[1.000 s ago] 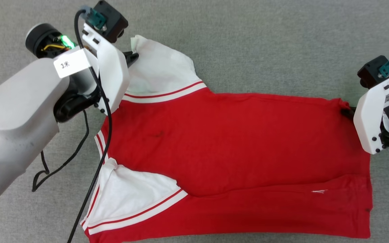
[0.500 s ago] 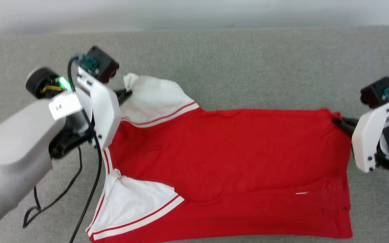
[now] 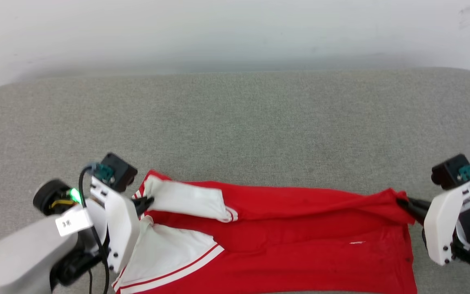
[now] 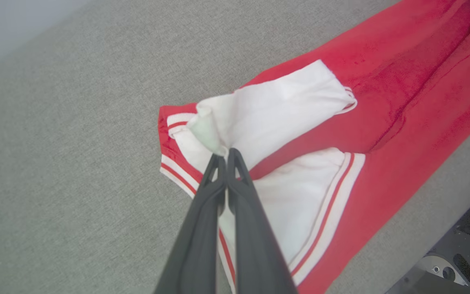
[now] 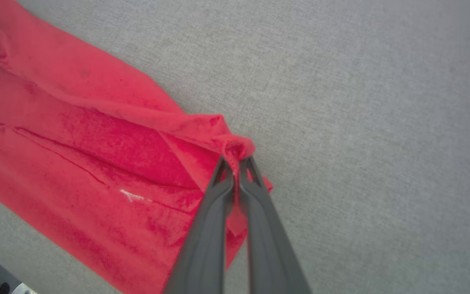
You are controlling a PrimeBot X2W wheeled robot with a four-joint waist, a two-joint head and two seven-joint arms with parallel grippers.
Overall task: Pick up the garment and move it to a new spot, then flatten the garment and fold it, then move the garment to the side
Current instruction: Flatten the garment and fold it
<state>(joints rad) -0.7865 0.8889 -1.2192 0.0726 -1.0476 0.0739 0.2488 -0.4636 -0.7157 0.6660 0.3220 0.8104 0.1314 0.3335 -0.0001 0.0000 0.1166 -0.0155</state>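
Head view, starting at the left: the left gripper [image 3: 148,201] has its two long dark fingers pressed together on the far white sleeve [image 3: 186,200] of the red soft-fabric T-shirt with white short sleeves and striped trim [image 3: 300,249]. In the left wrist view the sleeve cloth is bunched right at those tips. The T-shirt lies lengthwise along the near edge of the grey woven-fabric surface [image 3: 235,130], with its collar end to the left and its hem to the right. Its far long edge is raised and doubled toward the near one. Further right, a small white mark [image 3: 357,242] sits near the hem. At the right, the right gripper [image 3: 402,201] is clamped on the far hem corner, with red cloth gathered between its tips.

The moving and flattening look finished, and the fold seems about midway. What appears to remain is laying the carried edge down onto the near edge, letting go, making any further folds, and shifting the T-shirt to the side.
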